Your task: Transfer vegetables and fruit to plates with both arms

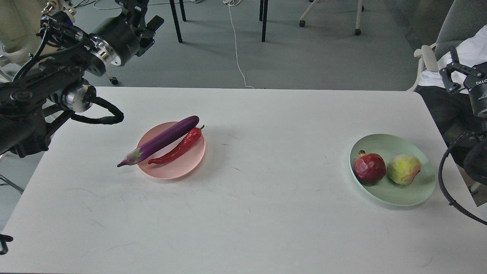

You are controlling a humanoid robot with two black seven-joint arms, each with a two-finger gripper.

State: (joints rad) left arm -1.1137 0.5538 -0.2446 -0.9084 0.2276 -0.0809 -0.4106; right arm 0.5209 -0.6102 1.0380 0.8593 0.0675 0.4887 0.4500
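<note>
The purple eggplant (163, 140) and the red chili (179, 148) lie side by side on the pink plate (175, 170) at the table's left. The eggplant's stem end sticks out over the plate's left rim. The dark red pomegranate (370, 167) and the yellow-green fruit (403, 169) sit together on the mint green plate (380, 141) at the right. My left gripper (142, 13) is raised high beyond the table's far left corner, fingers apart and empty. My right gripper (462, 74) is off the table's right edge, open and empty, partly cut off by the frame.
The white table (266, 213) spans the view. Chair and table legs (175, 19) and a white cable (236, 49) are on the floor beyond it. A grey chair with white cloth (456, 57) stands at the right, a cream chair (23, 23) at the far left.
</note>
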